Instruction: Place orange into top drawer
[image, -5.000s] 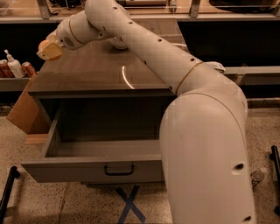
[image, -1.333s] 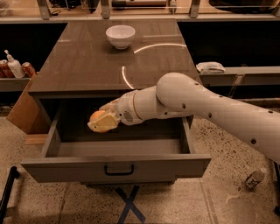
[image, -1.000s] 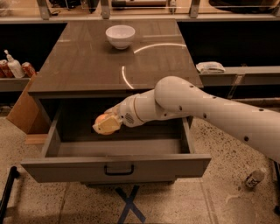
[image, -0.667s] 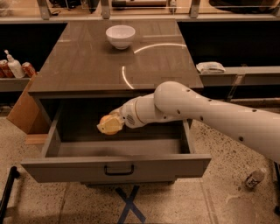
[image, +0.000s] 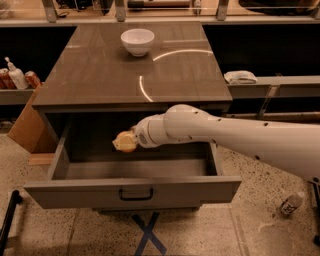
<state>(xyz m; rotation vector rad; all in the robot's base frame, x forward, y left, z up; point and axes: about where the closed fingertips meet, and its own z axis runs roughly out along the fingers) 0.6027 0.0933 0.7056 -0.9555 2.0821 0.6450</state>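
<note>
The top drawer (image: 131, 191) is pulled wide open, its grey-brown front panel with a dark bail handle (image: 136, 194) facing me. My gripper (image: 124, 141) reaches in from the right on the white arm (image: 210, 131) and hangs above the drawer's inside, left of centre. It is shut on the orange (image: 125, 145), which shows as a small round yellow-orange shape at the tip, mostly covered. The orange is held above the drawer floor (image: 150, 168), not resting on it.
A white bowl (image: 137, 41) stands at the back of the cabinet top (image: 100, 75). A cardboard box (image: 27, 125) and bottles (image: 15, 76) are at the left, a shelf with a white cloth (image: 241, 77) at the right, a small bottle (image: 290, 204) on the floor.
The gripper with the orange came from the cabinet top's left edge to the open drawer, then over the last second drifted right and slightly lower inside it.
</note>
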